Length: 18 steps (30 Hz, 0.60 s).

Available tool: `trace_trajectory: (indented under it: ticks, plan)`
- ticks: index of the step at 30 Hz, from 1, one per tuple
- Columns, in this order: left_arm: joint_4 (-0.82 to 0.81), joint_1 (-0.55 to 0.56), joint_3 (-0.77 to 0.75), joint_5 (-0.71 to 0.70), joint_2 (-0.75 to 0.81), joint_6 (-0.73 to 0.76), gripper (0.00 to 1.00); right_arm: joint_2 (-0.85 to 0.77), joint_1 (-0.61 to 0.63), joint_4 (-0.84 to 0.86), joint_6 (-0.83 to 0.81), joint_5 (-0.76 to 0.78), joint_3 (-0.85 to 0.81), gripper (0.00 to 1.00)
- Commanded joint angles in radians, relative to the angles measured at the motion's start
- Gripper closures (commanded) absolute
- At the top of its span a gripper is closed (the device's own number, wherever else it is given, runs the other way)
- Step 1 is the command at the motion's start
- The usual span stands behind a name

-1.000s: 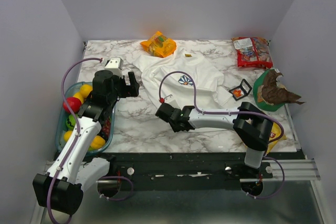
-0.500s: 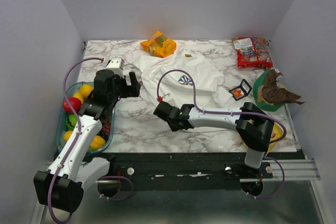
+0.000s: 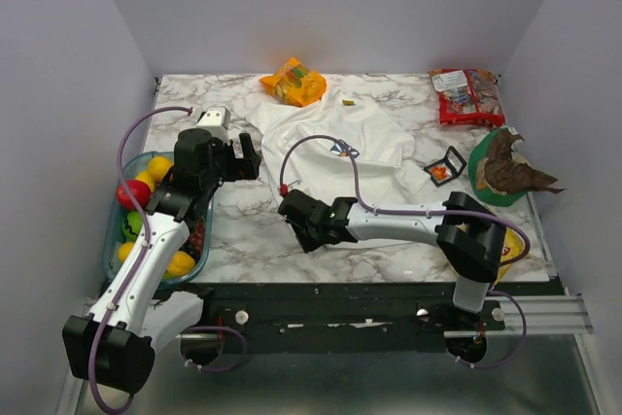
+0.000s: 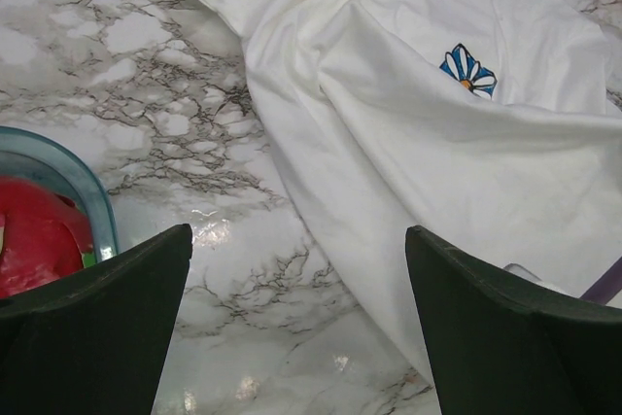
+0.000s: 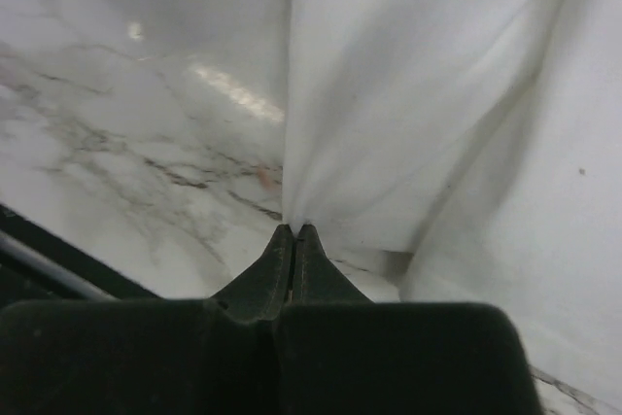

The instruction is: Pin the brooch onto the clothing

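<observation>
The white T-shirt [image 3: 374,133] lies crumpled at the back middle of the table, its blue-and-white daisy print [image 3: 340,149] partly behind a cable. My right gripper [image 3: 296,216] is shut on a fold of the shirt's edge [image 5: 418,94], low over the marble; in the right wrist view its fingertips [image 5: 293,228] meet with the cloth pinched between them. My left gripper [image 3: 245,155] is open and empty beside the shirt's left edge [image 4: 389,143], the print [image 4: 467,71] ahead of it. A tiny orange-red brooch [image 3: 441,173] sits in a black square frame right of the shirt.
A blue bowl [image 3: 109,245] of fruit stands at the left, its red fruit [image 4: 39,240] beside my left fingers. An orange snack bag [image 3: 293,82] and a red one [image 3: 467,94] lie at the back. A green plate [image 3: 480,180] with a brown thing stands at the right.
My right gripper has moved left and slightly nearer, dragging the pinched shirt edge with it. The left arm has barely moved.
</observation>
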<state>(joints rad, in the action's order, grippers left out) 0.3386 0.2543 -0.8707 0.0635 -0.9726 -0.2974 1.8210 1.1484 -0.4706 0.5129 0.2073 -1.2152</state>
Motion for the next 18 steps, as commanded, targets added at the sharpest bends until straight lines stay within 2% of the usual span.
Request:
trace_trajectory:
  ticks: [1,3,11,13,14,15,17,18]
  plan:
    - [0.002,-0.007,-0.022,0.019,-0.003,-0.005,0.01,-0.006,0.053,0.154,0.038,-0.200,-0.040,0.99]
    - [0.002,-0.006,-0.024,0.018,-0.006,-0.005,0.01,0.020,0.074,0.185,0.047,-0.276,-0.070,0.99]
    - [0.004,-0.006,-0.024,0.022,-0.012,-0.005,0.01,0.146,0.178,0.242,0.050,-0.387,-0.236,0.99]
    - [0.005,-0.007,-0.025,0.022,-0.014,-0.005,0.01,0.141,0.189,0.251,0.047,-0.402,-0.248,0.96]
    - [0.004,-0.006,-0.025,0.021,-0.014,-0.005,0.01,0.133,0.194,0.254,0.049,-0.402,-0.244,0.91]
    - [0.004,-0.006,-0.025,0.019,-0.014,-0.003,0.01,0.108,0.194,0.257,0.052,-0.401,-0.236,0.78]
    - [0.007,-0.007,-0.024,0.016,-0.014,-0.003,0.01,0.071,0.194,0.259,0.055,-0.364,-0.193,0.64]
    - [0.005,-0.006,-0.024,0.015,-0.014,-0.002,0.01,0.026,0.194,0.259,0.055,-0.327,-0.172,0.50]
